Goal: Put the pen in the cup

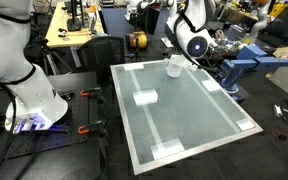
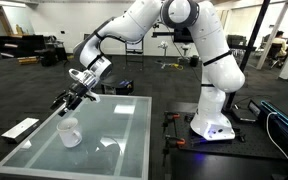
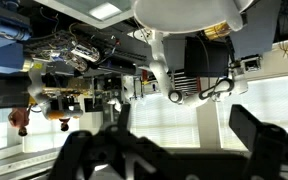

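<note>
The small white cup (image 1: 174, 67) stands near the far edge of the glass table (image 1: 199, 120); it also shows in the other exterior view (image 2: 69, 132) and at the top of the wrist view (image 3: 184, 12). My gripper (image 2: 73, 103) hangs a little above the cup and slightly to one side of it, and shows in an exterior view (image 1: 176, 52). In the wrist view its two dark fingers (image 3: 184, 108) stand wide apart with nothing between them. I cannot make out the pen in any view.
Flat white tape patches (image 1: 145, 97) lie on the glass. The robot base (image 2: 214, 125) stands beside the table. A blue fixture (image 1: 239, 65) sits past the far corner, and desks and lab clutter (image 1: 74, 30) lie behind.
</note>
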Motion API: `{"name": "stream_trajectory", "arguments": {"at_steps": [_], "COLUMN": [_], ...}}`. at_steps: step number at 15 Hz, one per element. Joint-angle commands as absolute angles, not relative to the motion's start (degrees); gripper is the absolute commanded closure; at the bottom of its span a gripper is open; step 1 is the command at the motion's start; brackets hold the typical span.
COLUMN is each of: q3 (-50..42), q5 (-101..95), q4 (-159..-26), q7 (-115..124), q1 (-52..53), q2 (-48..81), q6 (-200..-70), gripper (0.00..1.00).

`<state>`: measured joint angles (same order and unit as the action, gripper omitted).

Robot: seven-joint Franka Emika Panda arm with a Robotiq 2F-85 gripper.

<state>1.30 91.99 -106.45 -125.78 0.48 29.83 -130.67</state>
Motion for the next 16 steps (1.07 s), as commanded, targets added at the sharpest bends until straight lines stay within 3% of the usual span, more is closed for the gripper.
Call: {"name": "stream_trajectory", "arguments": {"at_steps": [1,10,11,16], "q3": [0.8,-1.0,-0.7,-1.1], "q5": [94.1,92.8,92.5,92.4], "q4": [-112.1,-122.9,-118.4,-121.3], "q7": [-130.2,-133.9,-131.6,-132.3], "q1": [1.1,0.1,0.5,0.2], "q2": [23.5,11.6,16.2,13.2], "q6": [-132.5,-131.2,-130.8,-130.8], "gripper": [0.00,0.00,0.00,0.00]}}
